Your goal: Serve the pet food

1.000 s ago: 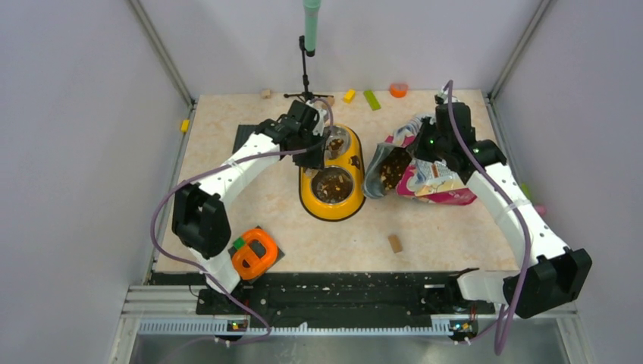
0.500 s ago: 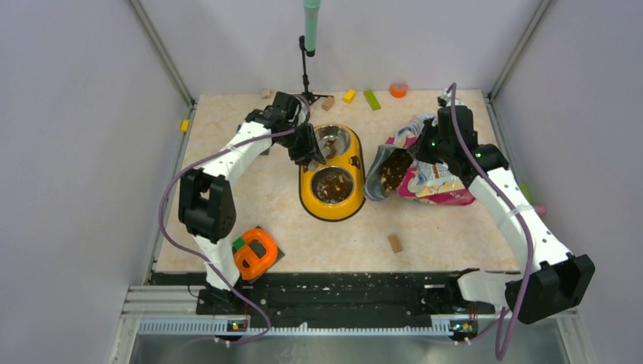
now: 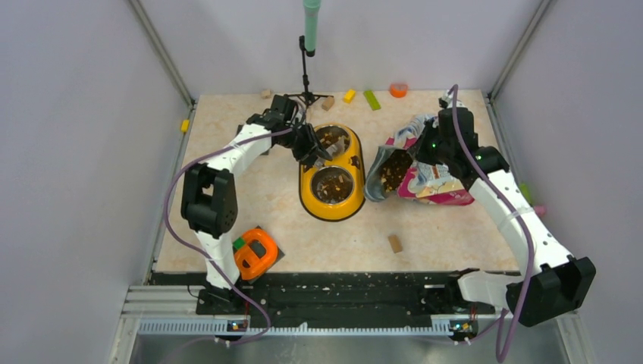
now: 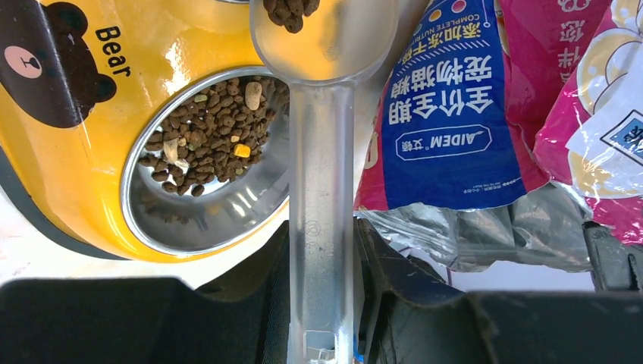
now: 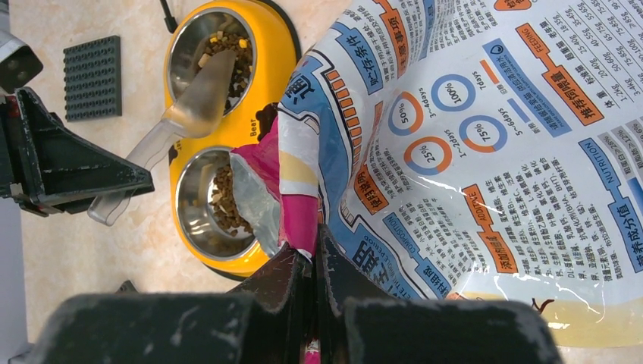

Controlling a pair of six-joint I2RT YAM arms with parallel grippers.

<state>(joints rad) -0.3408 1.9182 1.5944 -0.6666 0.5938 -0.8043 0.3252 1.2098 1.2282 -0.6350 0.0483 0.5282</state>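
A yellow double-bowl feeder (image 3: 307,199) stands mid-table; both steel bowls hold dark-brown kibble (image 4: 216,129). My left gripper (image 4: 322,250) is shut on the handle of a clear plastic scoop (image 4: 322,189). The scoop's cup is over the far bowl (image 3: 331,140) with a few pellets (image 4: 288,9) in it. My right gripper (image 5: 312,262) is shut on the rim of the magenta-pink food bag (image 5: 485,152). The bag (image 3: 425,171) lies right of the feeder with its mouth open toward it, kibble showing inside (image 3: 394,168).
A dark studded plate (image 5: 92,77) lies left of the feeder. An orange tape holder (image 3: 255,253) sits near front left. A tan block (image 3: 394,243) lies in front of the bag. Small blocks (image 3: 371,99) and a stand (image 3: 306,76) line the back edge.
My left arm shifted slightly and kept the scoop over the far bowl, which now shows more kibble. The right arm and the bag have barely moved.
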